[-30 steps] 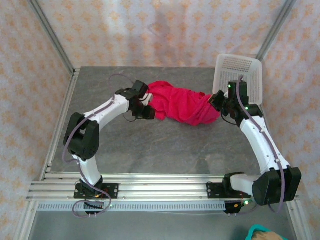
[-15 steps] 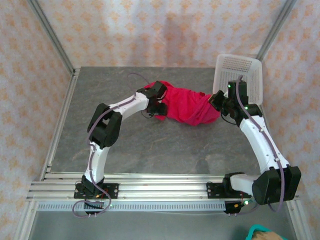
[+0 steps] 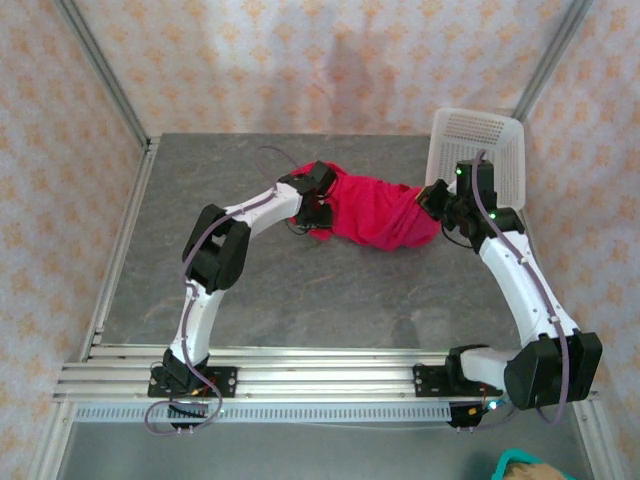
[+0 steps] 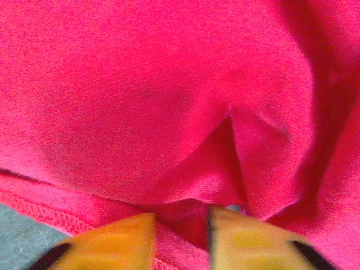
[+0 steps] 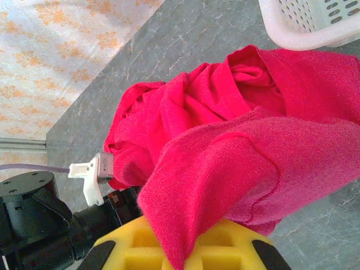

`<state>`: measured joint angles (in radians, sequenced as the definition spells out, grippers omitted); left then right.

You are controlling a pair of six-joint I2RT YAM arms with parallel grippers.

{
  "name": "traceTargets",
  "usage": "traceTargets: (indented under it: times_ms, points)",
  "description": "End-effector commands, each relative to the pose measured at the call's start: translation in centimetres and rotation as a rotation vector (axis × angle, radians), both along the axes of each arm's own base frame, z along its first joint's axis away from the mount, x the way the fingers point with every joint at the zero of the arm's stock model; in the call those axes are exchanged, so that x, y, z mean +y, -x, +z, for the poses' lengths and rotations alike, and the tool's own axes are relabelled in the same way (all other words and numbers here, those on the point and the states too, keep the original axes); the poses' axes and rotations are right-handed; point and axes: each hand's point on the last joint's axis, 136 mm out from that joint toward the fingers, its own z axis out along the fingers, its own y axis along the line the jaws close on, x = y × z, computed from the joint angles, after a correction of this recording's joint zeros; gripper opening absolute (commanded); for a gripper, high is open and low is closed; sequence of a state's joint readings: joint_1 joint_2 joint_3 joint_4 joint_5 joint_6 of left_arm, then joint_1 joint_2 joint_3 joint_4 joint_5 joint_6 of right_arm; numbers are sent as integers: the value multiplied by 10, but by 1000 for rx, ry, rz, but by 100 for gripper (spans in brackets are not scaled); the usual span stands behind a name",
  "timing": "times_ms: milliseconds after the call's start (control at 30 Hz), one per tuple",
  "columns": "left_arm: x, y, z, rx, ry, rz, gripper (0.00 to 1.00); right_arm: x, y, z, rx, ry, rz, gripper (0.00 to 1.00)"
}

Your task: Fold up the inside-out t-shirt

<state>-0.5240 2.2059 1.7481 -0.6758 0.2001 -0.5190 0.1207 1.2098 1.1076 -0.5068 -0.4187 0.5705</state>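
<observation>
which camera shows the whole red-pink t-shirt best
Top external: the bright red-pink soft fabric t-shirt appears nearly whole, bunched into a long heap. Right wrist shows crumpled folds close up, partly cropped. Left wrist shows a very close patch of fabric and a stitched hem.

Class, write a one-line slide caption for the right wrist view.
Right gripper shut on a fold of the bunched red-pink t-shirt, white mesh basket beyond on the grey table.

Pinches the inside-out t-shirt in the right gripper. Lies bunched on the table beside the white basket.
</observation>
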Motion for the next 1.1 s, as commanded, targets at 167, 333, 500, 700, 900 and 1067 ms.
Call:
traceTargets:
  times_ms: [167,333,500,700,900,1067]
  points:
    - [5,7,15,-8,-33,4,43,0,-7,2,-29,-5,9,0]
    - [0,12,-2,23,-36,-4,25,1,-8,1,-26,-9,12,0]
    - [3,12,5,10,-57,-5,0,2,-10,1,-26,-9,17,0]
    - [17,8,62,-79,-116,-53,0,-5,-17,8,-36,6,-8,0]
    - [85,3,213,-347,-168,-58,0,-44,-31,58,-107,40,-118,0]
    - [164,11,318,-631,-42,105,0,-53,-29,112,-208,1,-149,0]
